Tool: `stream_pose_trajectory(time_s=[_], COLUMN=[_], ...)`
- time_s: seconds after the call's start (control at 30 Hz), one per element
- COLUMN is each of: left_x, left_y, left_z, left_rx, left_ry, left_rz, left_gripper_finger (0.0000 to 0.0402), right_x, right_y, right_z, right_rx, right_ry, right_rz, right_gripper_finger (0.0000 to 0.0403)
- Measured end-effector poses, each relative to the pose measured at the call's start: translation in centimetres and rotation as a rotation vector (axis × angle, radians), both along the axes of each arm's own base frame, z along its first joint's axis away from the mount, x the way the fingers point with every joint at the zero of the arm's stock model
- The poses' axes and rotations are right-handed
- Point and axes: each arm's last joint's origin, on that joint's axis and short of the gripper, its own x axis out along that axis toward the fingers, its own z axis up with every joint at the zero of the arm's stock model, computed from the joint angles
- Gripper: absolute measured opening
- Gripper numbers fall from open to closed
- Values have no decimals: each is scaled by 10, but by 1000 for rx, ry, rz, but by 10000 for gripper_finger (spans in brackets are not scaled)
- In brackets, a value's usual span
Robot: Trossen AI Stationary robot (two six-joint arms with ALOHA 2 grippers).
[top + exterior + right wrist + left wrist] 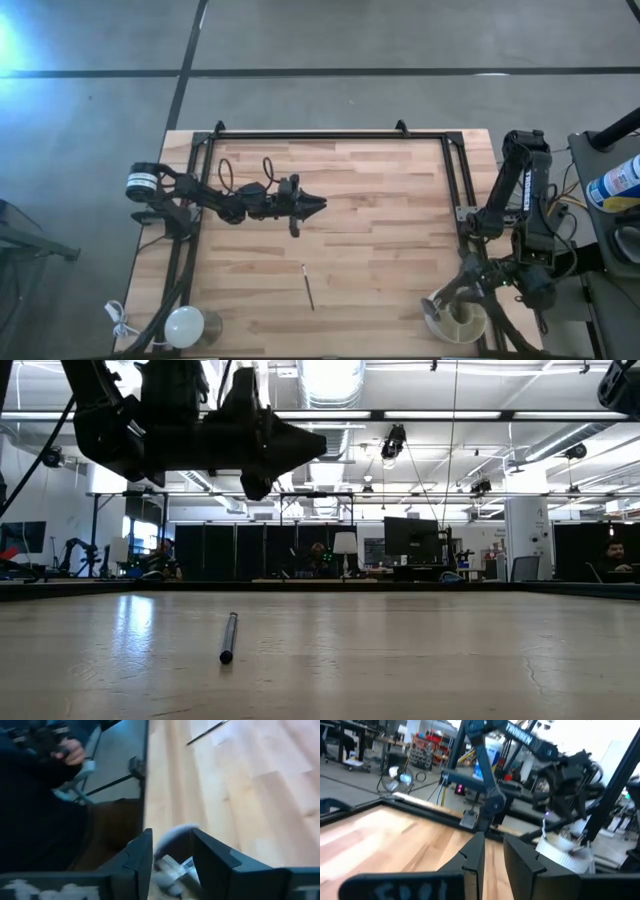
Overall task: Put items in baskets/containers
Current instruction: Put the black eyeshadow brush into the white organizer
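Nearly finished, judging by the bare table (390,250). Found only one brush (308,286) loose on the wood, lying flat near the middle toward the front edge, well apart from the tub (466,322). Spotted no other brushes anywhere on the boards.

Placed the tub at the front right corner, with the right gripper (447,303) directly over it. Saw the fingers (142,857) parted in the right wrist view, above something pale and grey inside the tub; could not make out what, nor anything pinched between them. Read that as a release over the tub, so probably one more brush delivered. Could not count the contents, nor tell which compartment was in use.

Located the left gripper (312,205) hovering above mid-table, behind the lone brush and clear of it. Noted its fingers (472,857) close together with a narrow gap and nothing between.

Ignored the white dome (185,323) at the front left corner as no part of the job.

Left to do, apparently: pick up that last brush, carry it across to the tub, drop it in.
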Motion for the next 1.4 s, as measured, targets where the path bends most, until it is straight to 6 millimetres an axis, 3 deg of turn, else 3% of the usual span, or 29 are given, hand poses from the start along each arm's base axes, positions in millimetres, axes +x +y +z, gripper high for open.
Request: stream_pose_trajectory(time_s=[0.17,0.37,0.57,0.77,1.1,1.4], left_x=[3,7,8,7,6,10], left_y=[-1,-3,-12,-18,-17,-23], left_z=[-7,-13,-18,-21,-29,-36], left_rx=[10,16,25,53,11,-148], left_ry=[89,189,250,281,366,534], left_rz=[-1,-10,-41,-56,-13,158], left_gripper_finger=[64,62,42,19,1,0], right_x=[17,55,96,124,135,137], right_y=[-11,-23,-49,-81,-133,-151], right_z=[0,3,-12,-33,-71,-86], right_rx=[-121,-329,-419,-449,-534,-591], right_ry=[-14,-87,-150,-333,-506,-506], right_rz=[-19,45,80,49,-257,-356], right_gripper_finger=[91,15,8,8,8,8])
